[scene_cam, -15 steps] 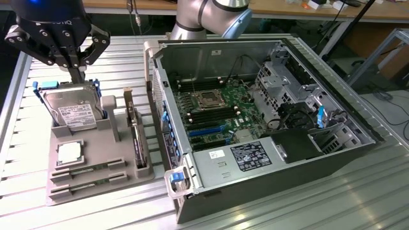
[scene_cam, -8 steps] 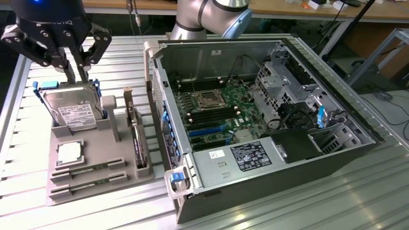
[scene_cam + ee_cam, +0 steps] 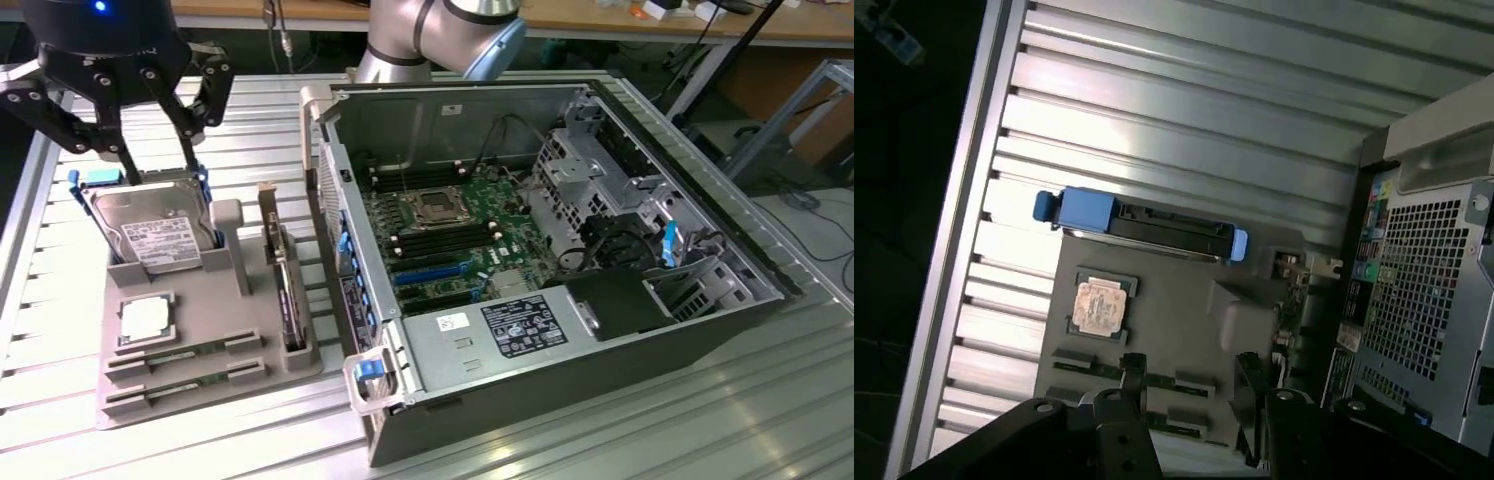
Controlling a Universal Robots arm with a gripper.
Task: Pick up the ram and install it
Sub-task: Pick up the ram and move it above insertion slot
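Lying flat in the nearest slots of the grey plastic holder tray (image 3: 220, 310), the two thin green ram sticks (image 3: 180, 362) sit well apart from the black two-fingered gripper (image 3: 147, 140). The gripper hangs empty over the tray's near end, fingers part open high above the ram sticks. Print on the drive's white label and on the open dark computer case (image 3: 561, 400) is unreadable. A ribbed aluminium table (image 3: 694, 430) lies below, with wooden benches (image 3: 587, 20) behind.
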